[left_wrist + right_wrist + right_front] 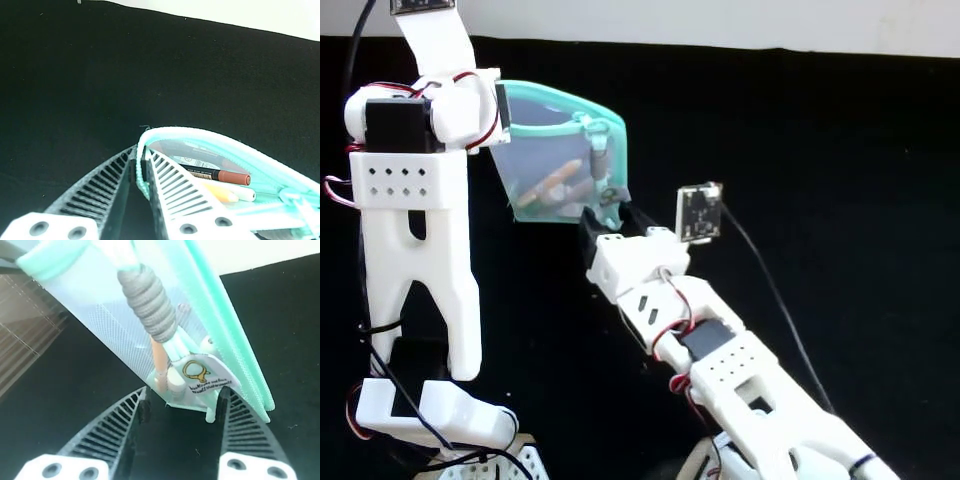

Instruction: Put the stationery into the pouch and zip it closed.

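Observation:
A mint-green mesh pouch hangs in the air over the black table. My left gripper is shut on the pouch's end seam, by the zip. Inside the pouch lie several pens: a brown one, an orange one and a white one. A grey coiled zip pull hangs over the pouch's face. My right gripper stands open, its fingers either side of the pouch's lower corner with the label. In the high view the right gripper sits just under that corner.
The black table cloth spreads out on all sides below the pouch. A white wall strip runs along the far edge. Cables trail from the right arm's wrist camera.

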